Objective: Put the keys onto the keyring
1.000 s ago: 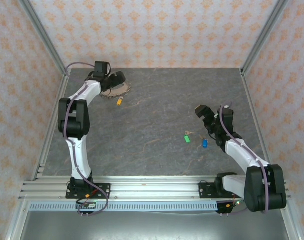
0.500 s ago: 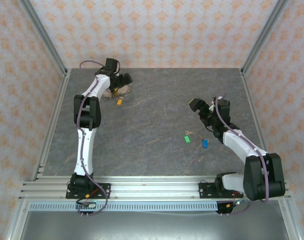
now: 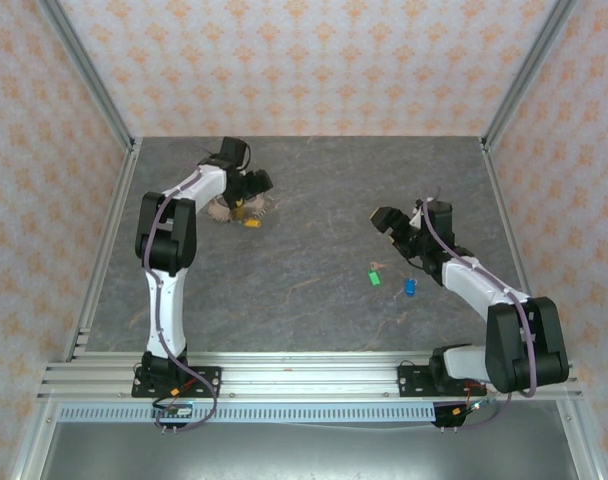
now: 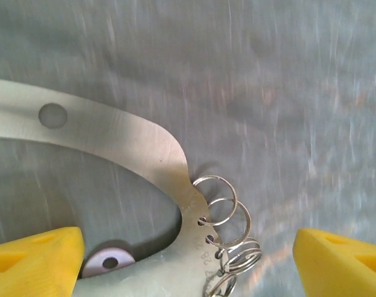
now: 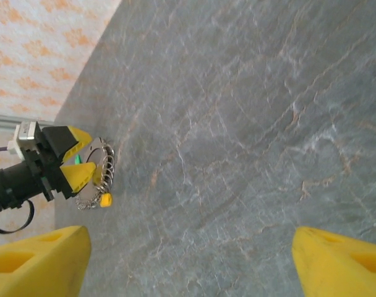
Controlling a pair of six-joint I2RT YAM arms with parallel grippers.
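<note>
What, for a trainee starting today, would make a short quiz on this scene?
1. True or false: the green-tagged key lies on the table, not between the right fingers.
2. Which key lies nearest the keyring? A the green-tagged key; B the blue-tagged key; C the yellow-tagged key.
3. Which arm's fingers hover over the keyring?
Key: 1 true; 2 C; 3 the left fingers.

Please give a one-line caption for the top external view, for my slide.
Left hand open at the keyring, far left; right hand open near the green key and blue key.
</note>
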